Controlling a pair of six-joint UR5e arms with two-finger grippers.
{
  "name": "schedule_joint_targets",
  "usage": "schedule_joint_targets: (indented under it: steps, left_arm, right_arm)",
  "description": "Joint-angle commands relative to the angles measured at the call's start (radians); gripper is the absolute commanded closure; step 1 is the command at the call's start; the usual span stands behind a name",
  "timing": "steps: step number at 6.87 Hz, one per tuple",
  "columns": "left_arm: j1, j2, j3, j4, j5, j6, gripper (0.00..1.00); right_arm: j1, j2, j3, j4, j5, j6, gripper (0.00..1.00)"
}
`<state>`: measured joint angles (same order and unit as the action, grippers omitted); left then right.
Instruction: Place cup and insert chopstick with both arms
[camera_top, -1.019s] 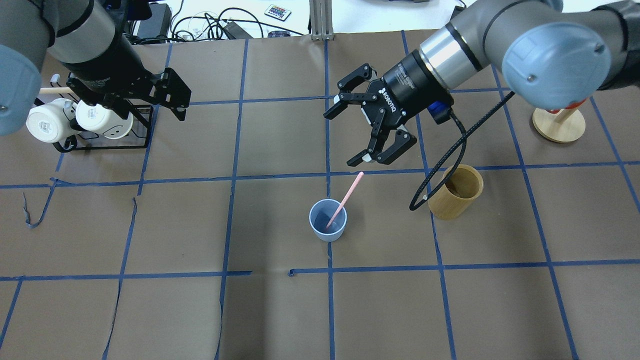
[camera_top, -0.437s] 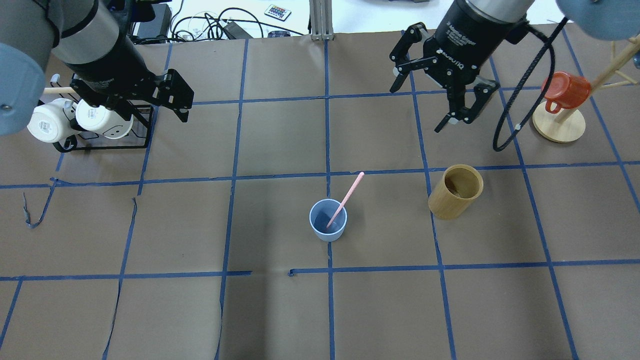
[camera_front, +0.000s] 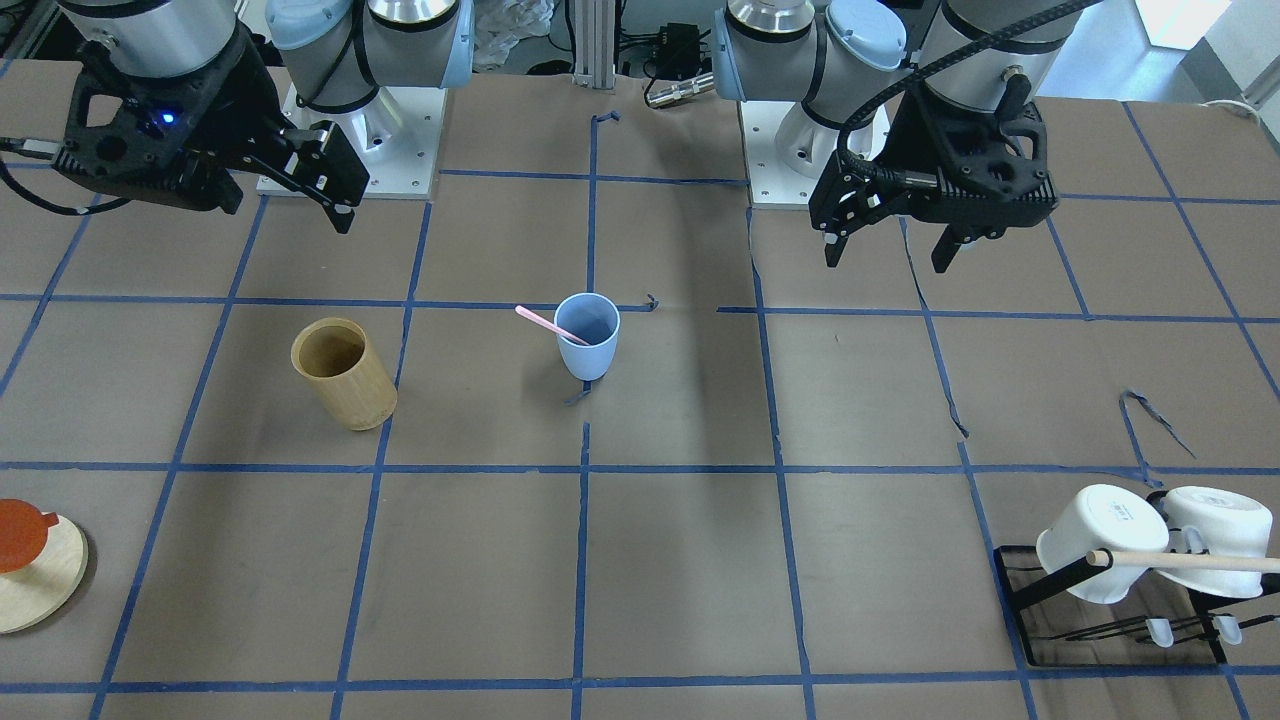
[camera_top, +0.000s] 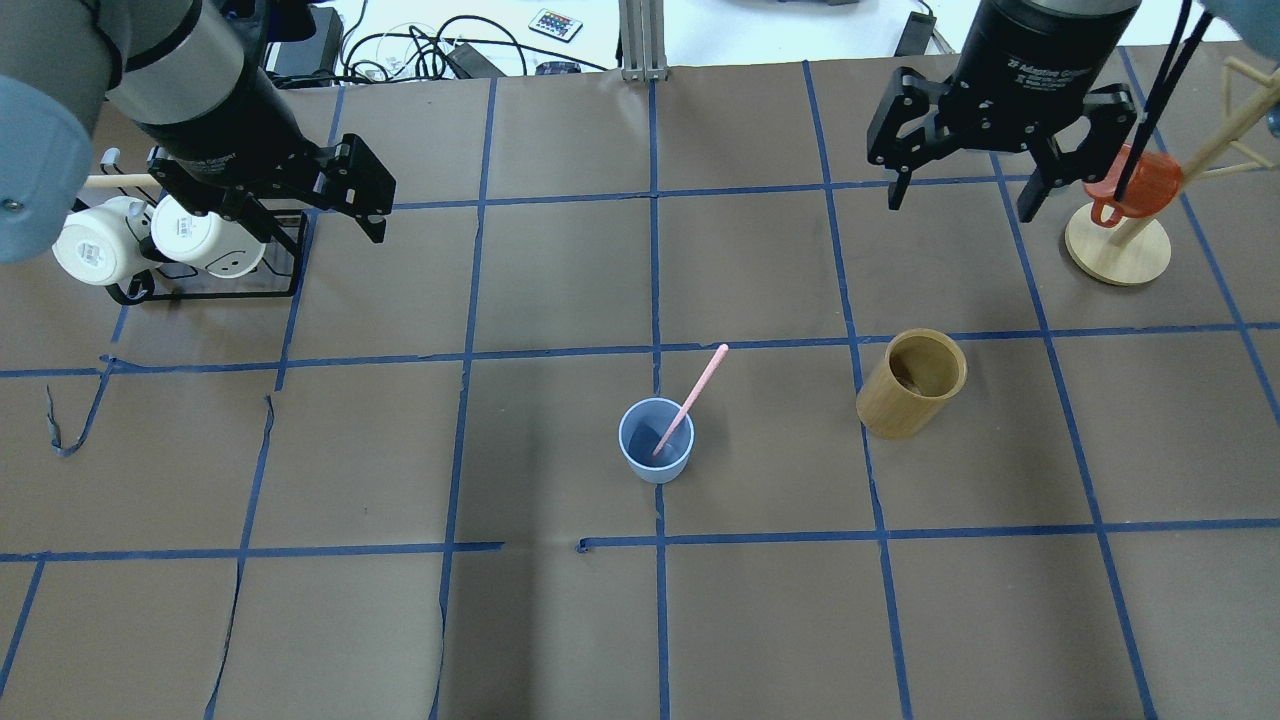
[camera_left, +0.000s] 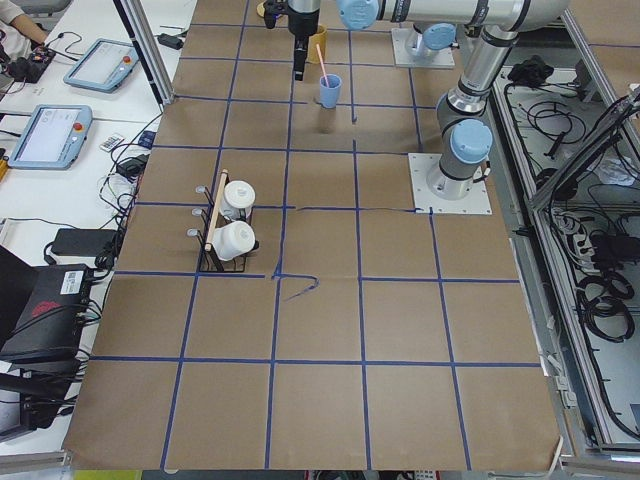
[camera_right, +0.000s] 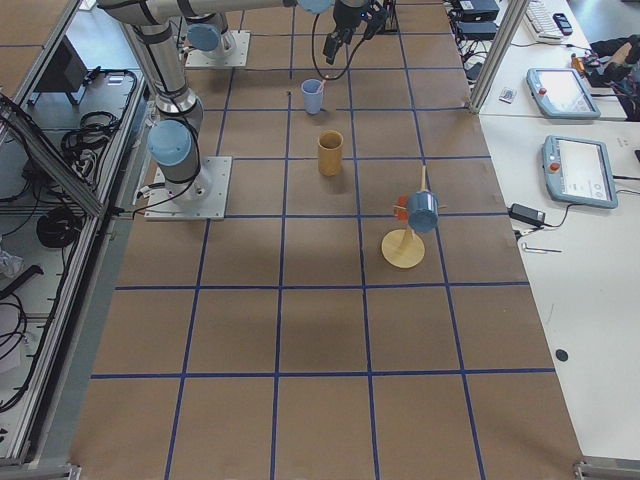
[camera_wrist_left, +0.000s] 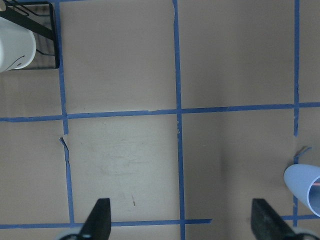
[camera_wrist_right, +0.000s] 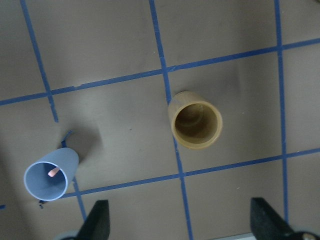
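The pink chopstick (camera_top: 697, 392) leans inside the light blue cup (camera_top: 640, 442) at frame centre, so the task seems done. The left gripper (camera_front: 888, 255) and the right gripper (camera_top: 960, 205) hang spread and empty at the upper corners.

The tabletop (camera_top: 560, 280) is plain brown, crossed by a grid of blue tape lines. The cup (camera_front: 590, 352) is light blue and the chopstick (camera_top: 700, 385) pale pink. The holder (camera_top: 895, 410) is tan wood, darker inside. The white mugs (camera_top: 85, 250) sit on a black rack (camera_top: 210, 294) under a pale wooden dowel (camera_front: 1190, 561). The red mug (camera_top: 1135, 180) hangs above a light wooden base (camera_top: 1117, 250). The left gripper (camera_front: 885, 260) and right gripper (camera_top: 960, 207) are black, the right one's body bearing white lettering.
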<state>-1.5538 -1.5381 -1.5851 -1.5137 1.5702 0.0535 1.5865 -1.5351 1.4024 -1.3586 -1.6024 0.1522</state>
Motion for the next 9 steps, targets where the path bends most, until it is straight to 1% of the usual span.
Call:
schedule_joint_targets:
  steps: [1,2,3,4,5,7,9]
  left_arm:
    - [0.000,0.001,0.001,0.000,-0.004,0.000,0.00]
    - [0.000,0.001,0.001,0.000,-0.002,0.002,0.00]
    - [0.000,0.001,0.001,0.000,-0.002,0.000,0.00]
    - [0.000,0.001,0.001,0.000,-0.002,0.000,0.00]
    - [0.000,0.001,0.001,0.000,-0.002,0.000,0.00]
    - [0.000,0.001,0.001,0.000,-0.007,0.000,0.00]
    - [0.000,0.003,-0.001,0.000,-0.004,0.000,0.00]
  right_arm:
    - [0.009,-0.020,0.003,-0.005,-0.010,-0.080,0.00]
    - [0.010,-0.022,0.012,-0.011,0.001,-0.138,0.00]
    - [0.012,-0.022,0.016,-0.014,0.004,-0.140,0.00]
    - [0.010,-0.019,0.024,-0.023,0.043,-0.143,0.00]
    - [0.004,-0.017,0.029,-0.037,0.050,-0.141,0.00]
    - [0.007,-0.019,0.044,-0.037,0.039,-0.132,0.00]
    - [0.003,-0.019,0.067,-0.062,0.036,-0.128,0.00]
